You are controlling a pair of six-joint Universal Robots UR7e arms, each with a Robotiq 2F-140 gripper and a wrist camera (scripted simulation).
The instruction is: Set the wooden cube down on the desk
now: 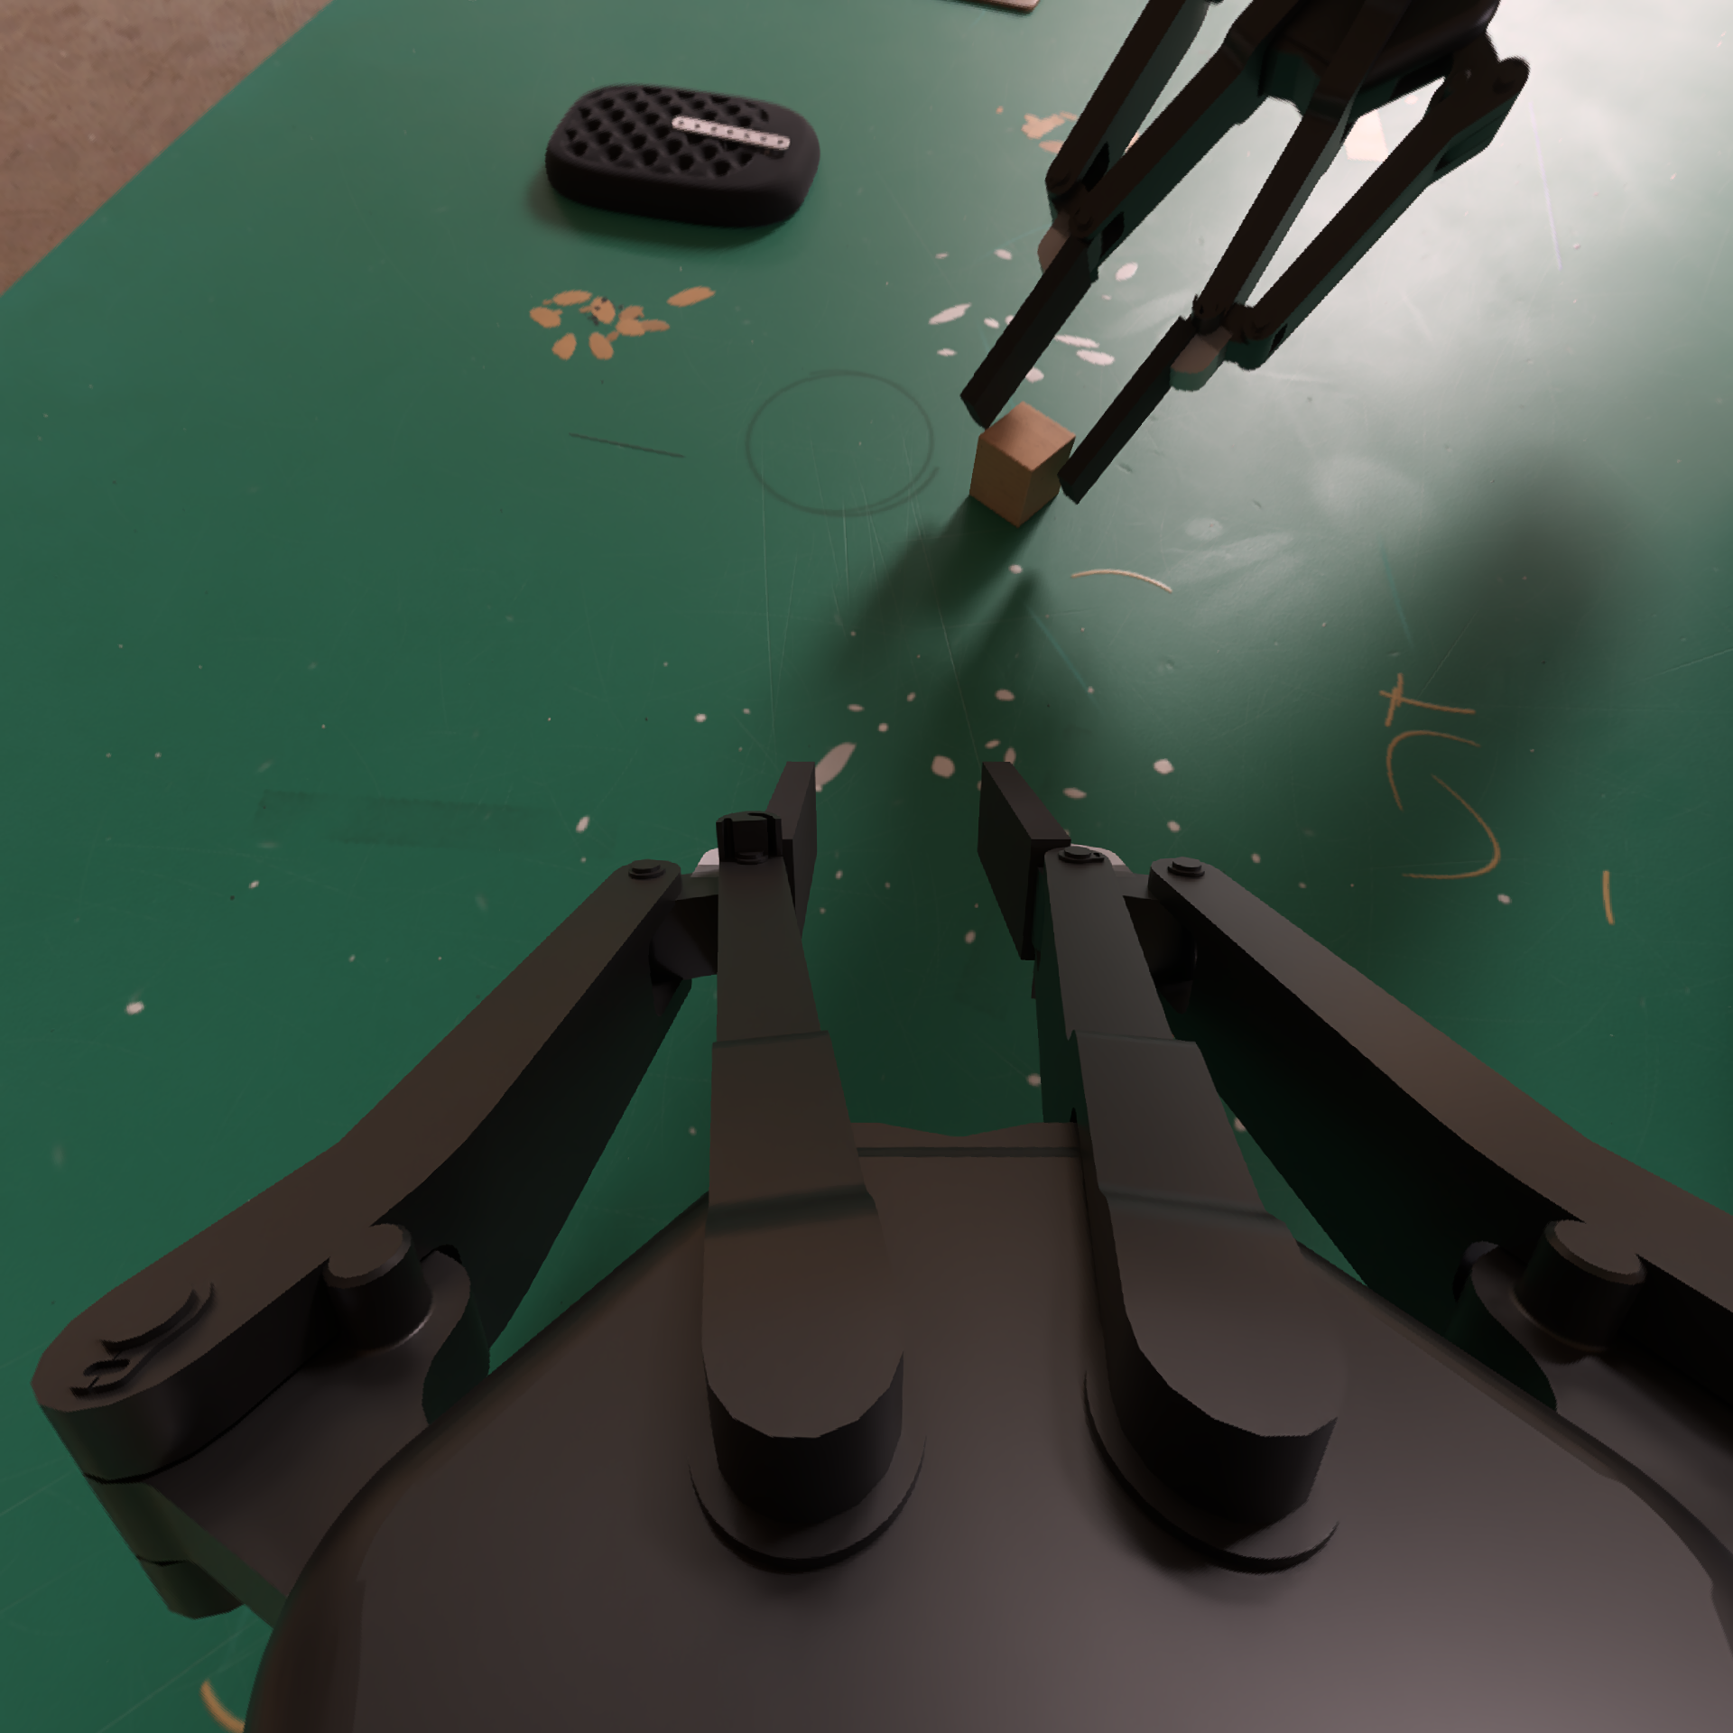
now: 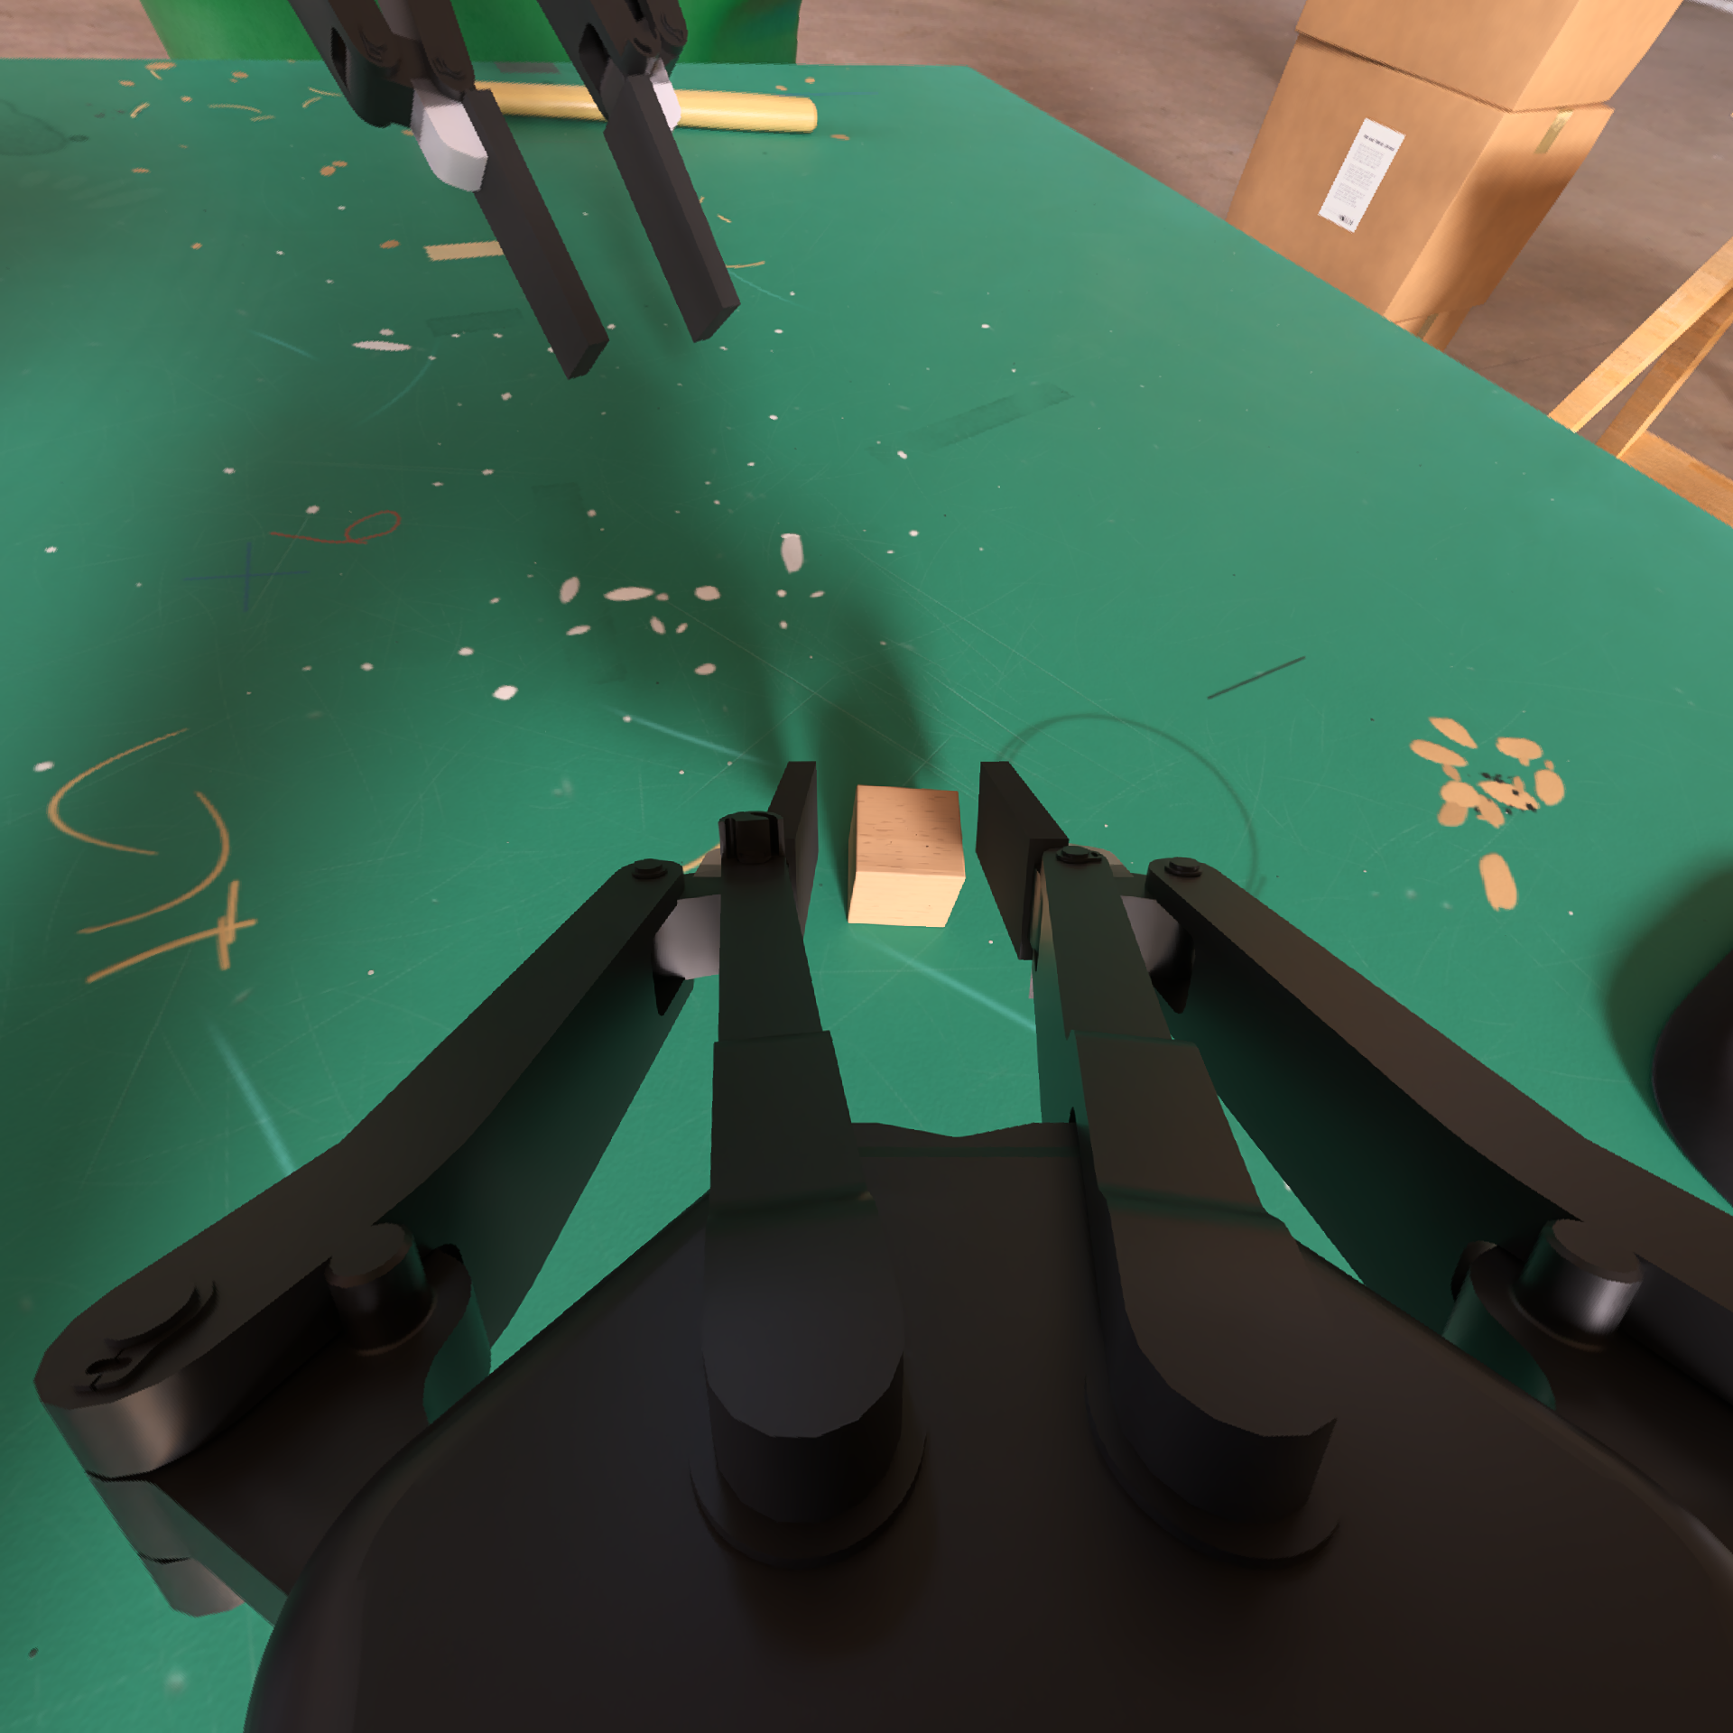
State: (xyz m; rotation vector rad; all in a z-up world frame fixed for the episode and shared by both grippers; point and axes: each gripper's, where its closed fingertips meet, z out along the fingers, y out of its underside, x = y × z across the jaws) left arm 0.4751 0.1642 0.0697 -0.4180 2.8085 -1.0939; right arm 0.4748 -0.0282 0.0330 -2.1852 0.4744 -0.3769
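Cube on desk, gaps both sides; right claw spread; left claw spread.

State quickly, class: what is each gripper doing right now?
Left gripper: open, holding nothing.
Right gripper: open, fingers either side of the wooden cube on the desk, not gripping it.

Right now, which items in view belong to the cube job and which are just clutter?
Job: wooden cube, resting on the green desk between the open right gripper.

Lying about: black perforated pad, wooden dowel, cardboard box; left gripper idle.
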